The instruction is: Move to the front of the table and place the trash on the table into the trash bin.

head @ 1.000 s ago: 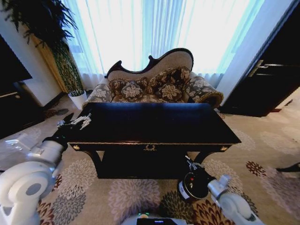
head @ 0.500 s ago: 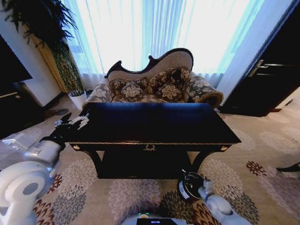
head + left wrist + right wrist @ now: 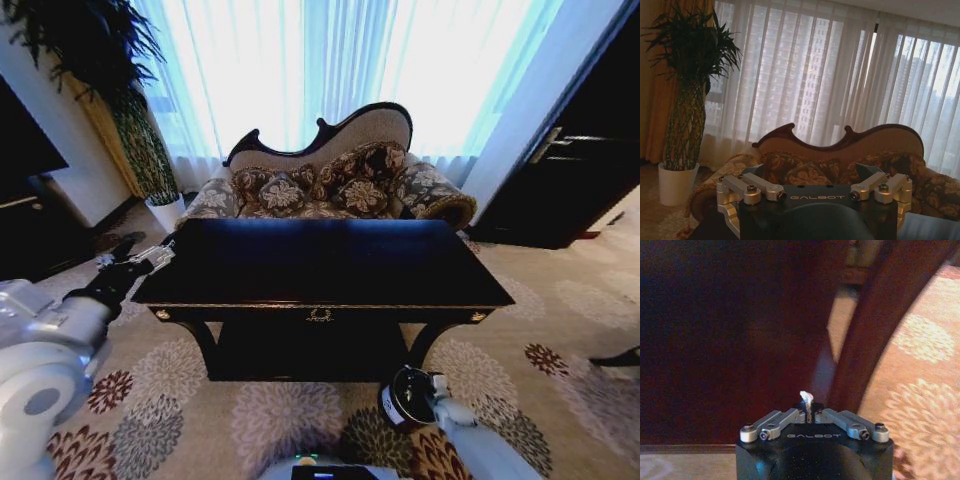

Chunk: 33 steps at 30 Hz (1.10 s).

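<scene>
The right gripper (image 3: 808, 412) sits low at the frame's bottom right, pinched closed on a tiny white paper scrap (image 3: 806, 398), right beside the small dark cylindrical trash bin (image 3: 405, 397) (white label showing). The left gripper (image 3: 137, 260), spread wide and holding nothing, hangs at the left end of the glossy dark wooden table (image 3: 320, 265).

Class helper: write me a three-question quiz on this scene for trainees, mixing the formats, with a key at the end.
1. True or false: the left gripper hangs open at the table's left end.
2. What is the right gripper shut on? A) a bottle B) a white scrap C) nothing
3. Fill in: the right gripper is low down beside the ____.
Key: 1 true; 2 B; 3 trash bin.
</scene>
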{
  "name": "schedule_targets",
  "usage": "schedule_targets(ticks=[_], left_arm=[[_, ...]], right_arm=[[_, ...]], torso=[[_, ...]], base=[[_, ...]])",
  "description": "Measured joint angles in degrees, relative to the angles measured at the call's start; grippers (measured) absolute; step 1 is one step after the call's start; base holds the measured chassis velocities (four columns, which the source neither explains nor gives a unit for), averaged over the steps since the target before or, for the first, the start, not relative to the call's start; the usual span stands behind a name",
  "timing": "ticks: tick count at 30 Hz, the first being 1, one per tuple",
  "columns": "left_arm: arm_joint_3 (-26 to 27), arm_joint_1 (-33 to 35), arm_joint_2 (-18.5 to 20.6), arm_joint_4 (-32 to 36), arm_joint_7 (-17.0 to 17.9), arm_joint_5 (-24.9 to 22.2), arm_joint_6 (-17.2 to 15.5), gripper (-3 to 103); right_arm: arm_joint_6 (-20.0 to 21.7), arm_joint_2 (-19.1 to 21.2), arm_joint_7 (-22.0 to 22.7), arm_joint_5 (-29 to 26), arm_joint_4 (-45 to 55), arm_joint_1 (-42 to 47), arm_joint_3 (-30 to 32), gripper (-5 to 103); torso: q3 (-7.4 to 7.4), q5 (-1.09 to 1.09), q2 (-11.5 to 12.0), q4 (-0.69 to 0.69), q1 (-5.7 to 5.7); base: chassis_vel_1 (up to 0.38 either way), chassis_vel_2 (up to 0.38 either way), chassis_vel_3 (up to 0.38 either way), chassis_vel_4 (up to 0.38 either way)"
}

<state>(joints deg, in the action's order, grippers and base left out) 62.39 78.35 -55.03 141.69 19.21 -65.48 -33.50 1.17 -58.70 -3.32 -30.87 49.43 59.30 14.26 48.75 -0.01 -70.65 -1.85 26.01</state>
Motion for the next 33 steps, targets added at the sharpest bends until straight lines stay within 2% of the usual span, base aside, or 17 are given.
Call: schedule_targets(ticks=[5,11,16,21,24,27,29,32,33], left_arm=[[1.0,0.5,0.2,0.3,0.0,-0.4,-0.1,100],[2.0,1.0,0.3,0.4,0.1,-0.7,-0.1,100],[2.5,0.9,0.6,1.1,0.1,-1.5,-0.2,100],[2.8,1.0,0.9,1.5,0.2,-1.8,-0.2,100],[4.0,1.4,1.1,1.6,0.6,-3.0,-0.4,100],[5.8,1.9,1.2,1.6,0.9,-4.5,-0.6,100],[6.0,1.9,1.2,1.6,0.9,-4.6,-0.6,100],[5.9,2.0,1.0,1.6,0.9,-4.8,-0.6,100],[5.9,2.0,1.0,1.6,0.9,-4.8,-0.6,100]], right_arm=[[0.5,0.3,0.0,1.2,-5.6,-2.6,0.2,3],[1.4,-0.4,0.0,2.5,-6.2,-1.5,1.1,3],[0.7,-3.4,-0.6,4.8,-6.2,0.9,2.2,3],[0.2,-4.6,0.0,5.9,-6.9,0.9,2.5,0],[1.1,-4.9,0.8,6.0,-6.6,1.1,2.5,7],[1.8,-4.8,1.6,6.8,-5.8,1.5,2.6,23],[1.8,-4.7,1.7,7.2,-5.7,1.6,2.6,23],[1.8,-3.9,1.6,8.5,-4.7,2.6,3.0,39],[1.8,-3.9,1.6,8.5,-4.7,2.6,3.0,39]], torso=[[0.00,0.00,0.0,-0.01,0.00],[0.00,-0.02,0.0,-0.01,0.00],[0.00,0.01,0.0,-0.02,0.00],[0.00,-0.01,0.0,-0.01,0.00],[0.00,0.00,0.0,-0.01,0.00],[0.00,0.00,0.0,0.00,0.00],[-0.01,0.00,0.0,0.00,0.00],[-0.01,-0.01,0.0,-0.02,0.00],[-0.01,-0.01,0.0,-0.02,0.00]], base=[[0.000,0.000,0.000,0.000],[0.000,0.000,0.000,0.000],[0.000,0.000,0.000,0.000],[0.000,0.000,0.000,0.000],[0.000,0.000,0.000,0.000],[0.000,0.000,0.000,0.000],[0.000,0.000,0.000,0.000],[0.000,0.000,0.000,0.000],[0.000,0.000,0.000,0.000]])
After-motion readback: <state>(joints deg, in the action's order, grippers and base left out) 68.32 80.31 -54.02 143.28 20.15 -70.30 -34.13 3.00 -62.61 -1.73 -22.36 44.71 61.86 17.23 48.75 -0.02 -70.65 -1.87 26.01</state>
